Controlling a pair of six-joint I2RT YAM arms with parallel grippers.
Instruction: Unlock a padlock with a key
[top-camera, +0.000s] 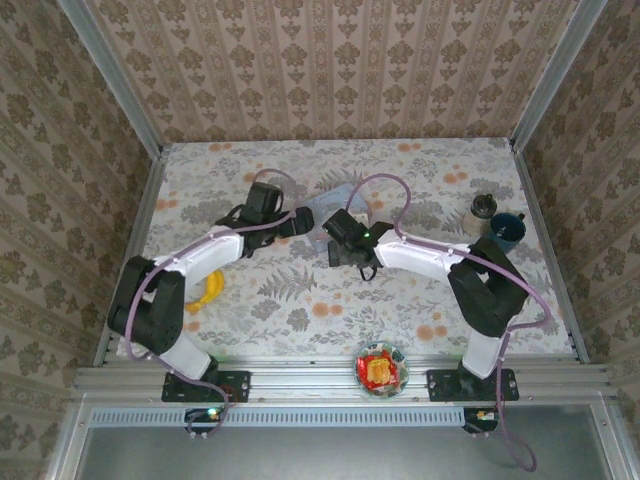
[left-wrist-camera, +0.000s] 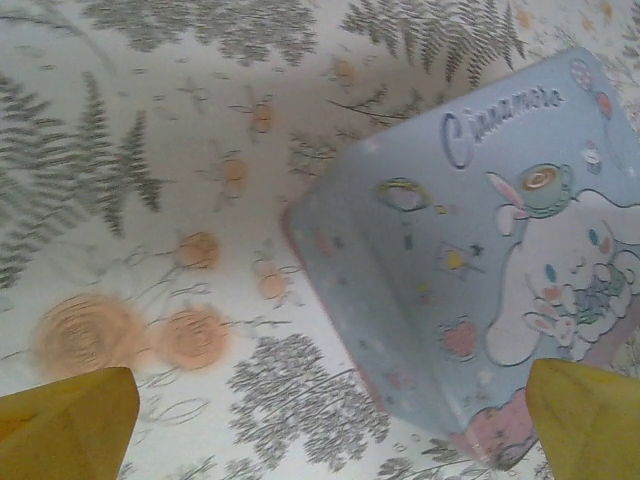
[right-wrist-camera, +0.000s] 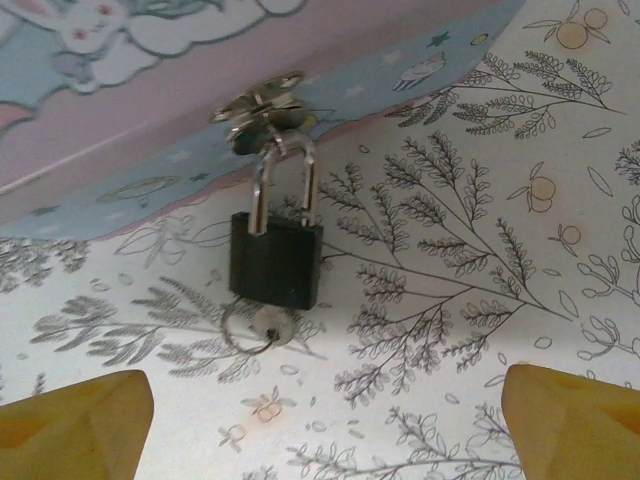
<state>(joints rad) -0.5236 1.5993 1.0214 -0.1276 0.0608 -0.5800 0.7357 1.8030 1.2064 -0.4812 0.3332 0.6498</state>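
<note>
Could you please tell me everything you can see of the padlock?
The padlock is small, with a black, square body and a thin shiny metal shackle. The shackle passes through the metal clasp on the light blue tin, both legs seemingly seated in the body. It lies flat on the flowered tablecloth, shackle toward the tin. A key with a wire ring sits in its bottom end. Nothing else touches it.

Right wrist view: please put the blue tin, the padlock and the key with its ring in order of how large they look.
From largest to smallest:
1. blue tin
2. padlock
3. key with its ring
</note>
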